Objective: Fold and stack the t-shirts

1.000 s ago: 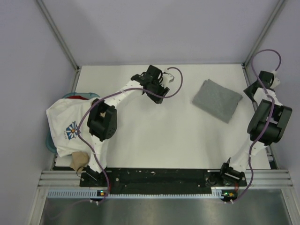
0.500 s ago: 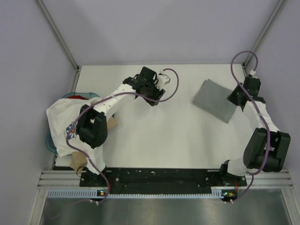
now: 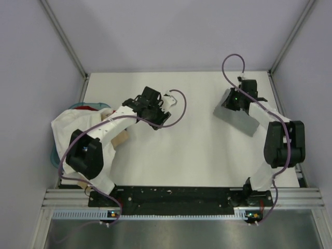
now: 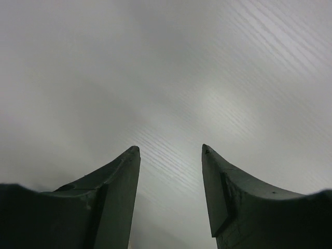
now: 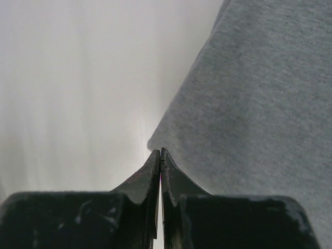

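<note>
While the right pincer [image 3: 227, 102] [image 5: 160, 151] is hanging over the far right part of the worktop [image 3: 197, 150], its 2 fingers are pressing flat against each other with nothing caught between them. The folded grey t-shirt [image 3: 243, 120] is lying directly under and beyond this pincer: in the wrist view its cloth [image 5: 259, 104] is filling the side to the right of the tips, and 1 edge is running up and away from a corner sitting just ahead of them. Whether the tips are touching that corner is not something I can tell. To the other side of the tips, only bare white worktop is showing. The left pincer [image 3: 157, 118] [image 4: 170, 150] is hovering with its 2 fingers spread apart and holding nothing, and plain worktop is lying beneath and ahead of it. No cloth is showing near its tips. Well off to the left of this pincer, past the elbow of its own arm, the remaining garments are sitting in a loose heap at the worktop's edge. A white t-shirt [image 3: 63, 129] is draping over the top of the heap, and the arm is crossing over part of it. A red t-shirt [image 3: 91, 108] is peeking out at the heap's far side. A tan t-shirt [image 3: 122, 139] is poking out beside the arm on the side nearest the pincer. A teal-blue rim [image 3: 54, 155] is edging the heap on its outer side, though what it belongs to is unclear.
</note>
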